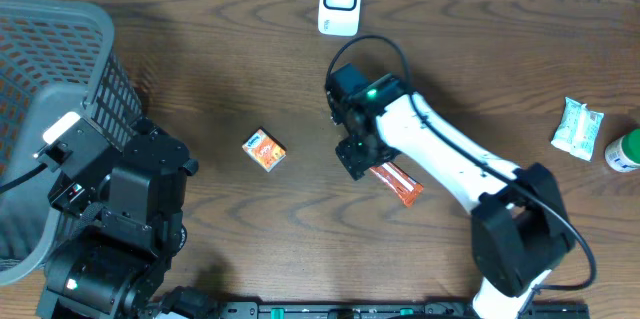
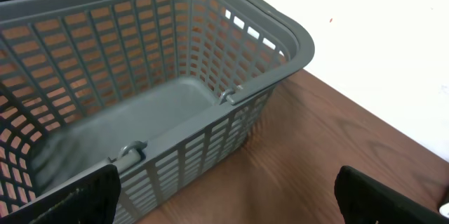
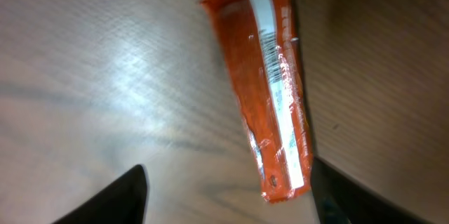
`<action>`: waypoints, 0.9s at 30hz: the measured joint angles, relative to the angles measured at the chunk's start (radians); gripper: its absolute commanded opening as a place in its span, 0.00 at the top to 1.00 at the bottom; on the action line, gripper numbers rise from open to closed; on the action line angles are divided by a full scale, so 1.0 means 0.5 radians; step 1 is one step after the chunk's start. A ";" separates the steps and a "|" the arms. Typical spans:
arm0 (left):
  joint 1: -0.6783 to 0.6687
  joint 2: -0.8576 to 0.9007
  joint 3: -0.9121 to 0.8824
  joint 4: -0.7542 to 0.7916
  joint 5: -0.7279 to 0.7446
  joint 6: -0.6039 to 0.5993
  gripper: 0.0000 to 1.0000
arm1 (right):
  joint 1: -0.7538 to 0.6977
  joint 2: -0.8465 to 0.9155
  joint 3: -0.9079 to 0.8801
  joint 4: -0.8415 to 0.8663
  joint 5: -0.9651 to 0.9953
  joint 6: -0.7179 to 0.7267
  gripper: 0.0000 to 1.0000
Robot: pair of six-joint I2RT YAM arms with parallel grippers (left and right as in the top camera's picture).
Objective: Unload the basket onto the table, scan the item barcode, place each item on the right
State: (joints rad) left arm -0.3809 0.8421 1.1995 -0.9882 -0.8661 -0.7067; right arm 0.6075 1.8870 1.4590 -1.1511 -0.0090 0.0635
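Orange packet (image 1: 400, 184) lies flat on the table (image 1: 250, 59) in the overhead view, right under the right claw (image 1: 356, 155). The white scanner (image 1: 340, 1) stands well apart by the far edge, and a small orange box (image 1: 265, 149) sits near on the left. The lane from packet to scanner looks bare, so a lift and carry that way should meet nothing. A white pouch (image 1: 578, 129) and a green-capped bottle (image 1: 622, 151) sit well off by the right edge, and the basket (image 1: 50, 79) fills the left corner. From the left wrist, the left claw (image 2: 224, 189) is spread wide and holds nothing, facing the basket's wall and rim. From the right wrist, the right claw (image 3: 226, 182) is parted wide with the packet on the wood between its fingers, nearer the right one and not pinched; whether it touches that finger I cannot tell. The barcode (image 3: 271, 50) on the white strip faces up. I judge the best grip is across the narrow width at the lower end, leaving the barcode uncovered, then turning that face to the scanner.
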 measured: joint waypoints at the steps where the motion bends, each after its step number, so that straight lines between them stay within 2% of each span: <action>1: 0.000 0.000 0.000 0.000 0.000 0.000 0.02 | -0.022 -0.008 0.000 -0.004 -0.028 -0.036 0.25; 12: 0.000 0.000 0.000 0.000 0.000 0.000 0.02 | -0.558 -0.011 -0.159 0.069 -0.650 -0.724 0.24; 18: 0.000 0.000 0.000 0.000 0.000 0.000 0.02 | -0.571 -0.011 -0.329 0.259 -0.782 -0.846 0.27; 27: 0.000 0.000 0.000 0.000 0.000 0.000 0.02 | -0.568 -0.011 -0.610 0.532 -0.706 -0.822 0.27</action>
State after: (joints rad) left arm -0.3809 0.8421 1.1995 -0.9882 -0.8661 -0.7067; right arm 0.3237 1.8816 1.1542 -0.8852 -0.3622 -0.3477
